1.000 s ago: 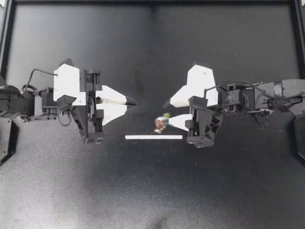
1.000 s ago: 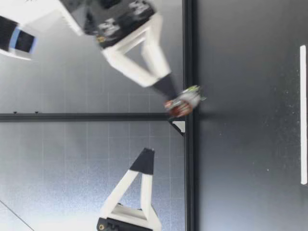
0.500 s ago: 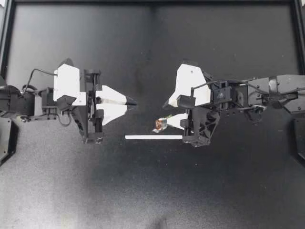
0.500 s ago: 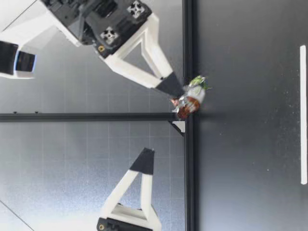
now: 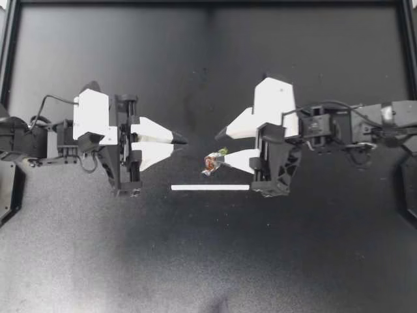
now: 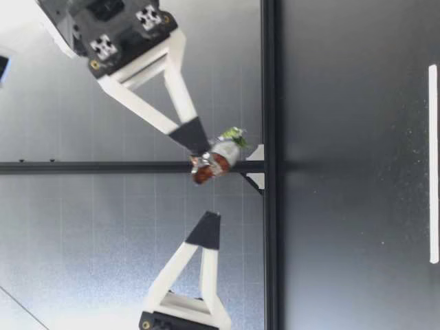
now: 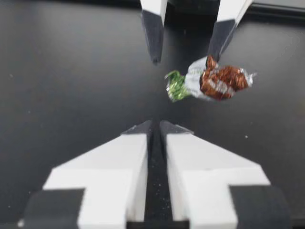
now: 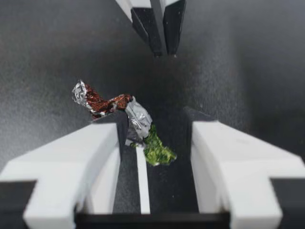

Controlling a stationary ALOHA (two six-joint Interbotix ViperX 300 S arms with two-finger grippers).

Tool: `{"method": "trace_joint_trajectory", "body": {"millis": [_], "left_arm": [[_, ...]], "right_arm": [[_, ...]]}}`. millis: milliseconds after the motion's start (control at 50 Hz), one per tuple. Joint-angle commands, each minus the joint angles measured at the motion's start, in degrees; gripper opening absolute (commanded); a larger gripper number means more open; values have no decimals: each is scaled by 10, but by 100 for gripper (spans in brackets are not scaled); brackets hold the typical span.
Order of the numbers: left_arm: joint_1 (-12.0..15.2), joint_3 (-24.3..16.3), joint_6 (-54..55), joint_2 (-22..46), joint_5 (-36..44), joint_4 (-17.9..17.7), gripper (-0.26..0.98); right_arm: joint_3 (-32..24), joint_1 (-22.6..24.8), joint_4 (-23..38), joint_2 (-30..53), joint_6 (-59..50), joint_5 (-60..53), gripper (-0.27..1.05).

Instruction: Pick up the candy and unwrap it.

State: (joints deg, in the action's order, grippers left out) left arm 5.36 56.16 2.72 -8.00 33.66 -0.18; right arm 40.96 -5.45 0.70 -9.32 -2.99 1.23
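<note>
The candy point(image 5: 212, 162), in crinkled silver, brown and green foil, clings to the tip of one finger of my right gripper point(image 5: 219, 149). That gripper is open, and its other finger stands well clear of the candy. In the right wrist view the candy point(image 8: 119, 107) lies against one finger, its green end hanging in the gap. The low view shows the candy point(image 6: 216, 159) lifted off the table. My left gripper point(image 5: 183, 139) is shut and empty, pointing at the candy point(image 7: 214, 82) from a short way off.
A thin white strip point(image 5: 210, 187) lies flat on the black table point(image 5: 208, 261), just nearer the front than the candy. A black frame point(image 5: 208, 2) borders the table at the back and sides.
My right gripper has risen and shifted toward the left gripper, carrying the candy up off the table on one finger. The left arm has not moved.
</note>
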Motion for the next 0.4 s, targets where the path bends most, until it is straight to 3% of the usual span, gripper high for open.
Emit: {"method": "trace_joint_trajectory", "body": {"millis": [0, 380], "left_arm": [[-1, -10, -1, -16, 9, 2, 2], [-1, -6, 0, -27, 18, 5, 2]], "right_arm": [[1, -5, 1, -21, 1, -21, 44], [22, -5, 1, -30, 2, -62, 44]]}}
